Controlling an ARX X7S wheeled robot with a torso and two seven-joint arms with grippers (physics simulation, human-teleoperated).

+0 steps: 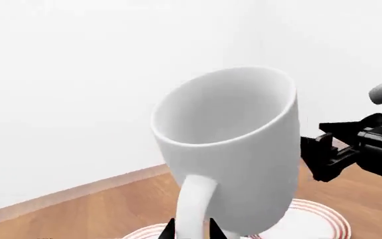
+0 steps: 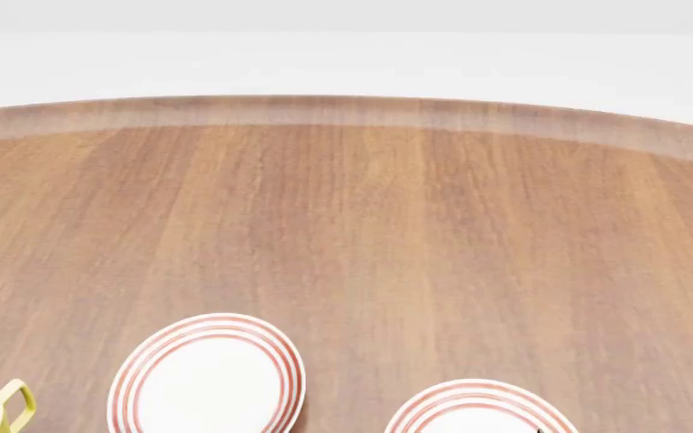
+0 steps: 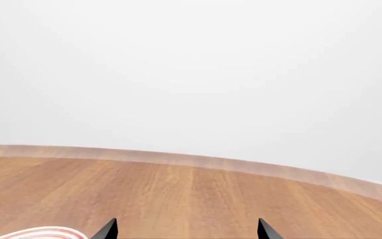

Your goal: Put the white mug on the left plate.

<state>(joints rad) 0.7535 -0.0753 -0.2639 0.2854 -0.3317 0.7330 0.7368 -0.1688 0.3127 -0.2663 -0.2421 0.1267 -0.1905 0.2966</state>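
The white mug [image 1: 234,149] fills the left wrist view, tilted, with its mouth towards the camera. My left gripper [image 1: 191,230] is shut on its loop handle, one dark fingertip on each side. A red-ringed plate [image 1: 317,219] lies under the mug; I cannot tell which plate it is. In the head view the left plate [image 2: 208,379] lies bare near the front edge, and neither the mug nor either gripper shows there. My right gripper [image 3: 185,230] is open and empty over the wood, and also shows in the left wrist view [image 1: 324,154].
The right plate [image 2: 479,410] is cut by the head view's lower edge. A plate rim [image 3: 42,233] shows in the right wrist view. A yellow mug handle [image 2: 10,401] sits at the far left. The round wooden table [image 2: 359,216] stretches back to a white wall.
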